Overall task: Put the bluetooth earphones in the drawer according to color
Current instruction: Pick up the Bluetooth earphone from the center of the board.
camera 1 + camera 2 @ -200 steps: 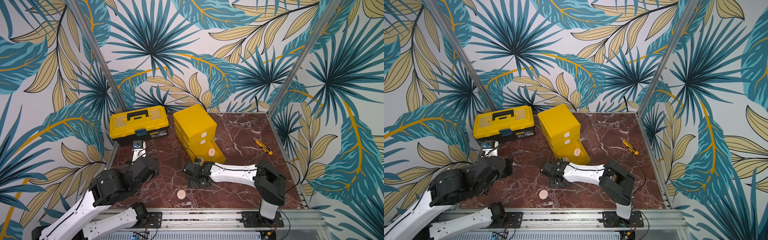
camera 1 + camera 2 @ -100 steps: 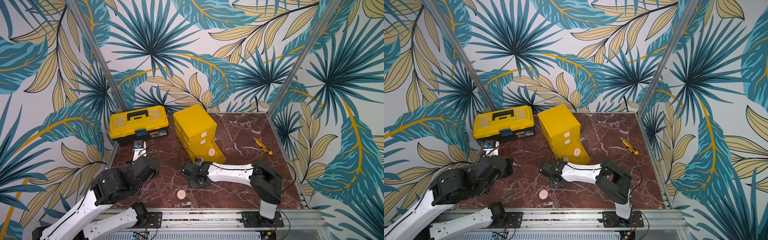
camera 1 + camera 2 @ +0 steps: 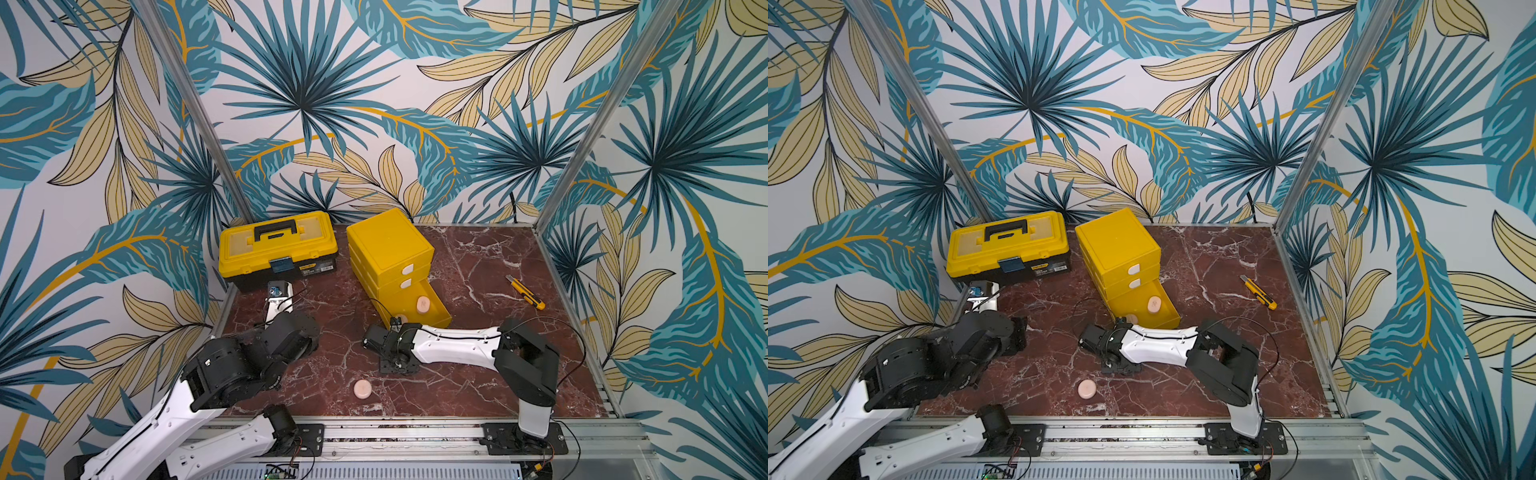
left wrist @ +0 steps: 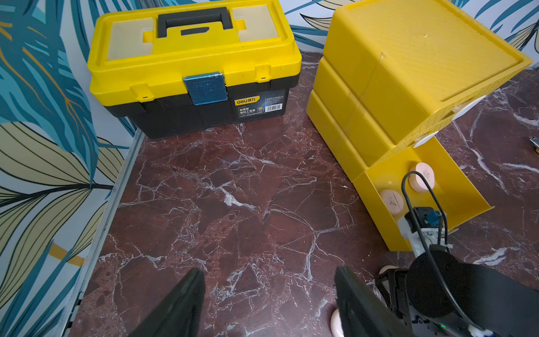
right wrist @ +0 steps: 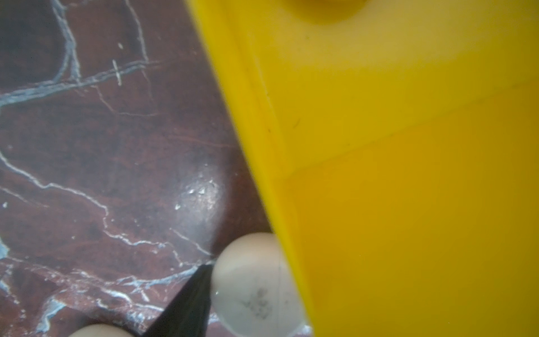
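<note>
Logged leftward creep of right gripper [image 3: 386,353] along open bottom drawer [image 3: 434,322], one finger [image 5: 186,303] touching pink case [image 5: 253,286] against drawer wall; cannot tell if pinched. Judged next pink pick under way. Found left gripper [image 4: 267,271] spread, empty. Counted: one toolbox [image 3: 276,245], three drawers [image 3: 390,249], one knife [image 3: 525,292], four pink cases [image 4: 420,176], two in drawer

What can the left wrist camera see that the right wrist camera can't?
Only the left wrist camera shows the yellow toolbox, the whole drawer chest, two pink earphone cases in its open bottom drawer, and the left tool, open. Only the right wrist camera shows, close up, a faint grey mark on a pink case beside the drawer's wall, with one dark finger next to it. Both show yellow drawer plastic and the red marble table.
</note>
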`<state>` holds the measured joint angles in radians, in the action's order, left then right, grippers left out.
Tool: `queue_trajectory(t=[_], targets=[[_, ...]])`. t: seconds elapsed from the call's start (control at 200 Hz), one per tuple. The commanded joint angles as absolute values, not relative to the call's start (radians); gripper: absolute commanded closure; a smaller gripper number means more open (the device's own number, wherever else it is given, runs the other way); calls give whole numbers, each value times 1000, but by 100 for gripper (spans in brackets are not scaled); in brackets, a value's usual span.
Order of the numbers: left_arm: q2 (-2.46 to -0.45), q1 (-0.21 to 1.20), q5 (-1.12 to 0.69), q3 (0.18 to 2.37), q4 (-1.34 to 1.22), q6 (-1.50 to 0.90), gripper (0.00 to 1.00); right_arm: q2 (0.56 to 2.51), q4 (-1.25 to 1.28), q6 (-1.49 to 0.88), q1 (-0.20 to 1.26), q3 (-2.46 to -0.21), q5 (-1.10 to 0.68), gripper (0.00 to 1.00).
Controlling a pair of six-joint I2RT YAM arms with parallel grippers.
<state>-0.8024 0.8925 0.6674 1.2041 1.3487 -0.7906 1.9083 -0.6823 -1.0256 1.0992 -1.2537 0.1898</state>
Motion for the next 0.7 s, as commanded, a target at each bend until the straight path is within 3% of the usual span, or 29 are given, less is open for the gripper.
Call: queue_trajectory(t=[0.0,0.326,0.691], targets=[[-806,886,661,1181,1334,-776,25,1934,-709,-1026,1097,-1253,195,43],[-807,879,653,1176,1327,-768,25,1853,-723,-992,1100,-1256,155,60],[-837,871,611,1157,1265,-751,25,1525,-901,-888,1038,-1296,285,61]])
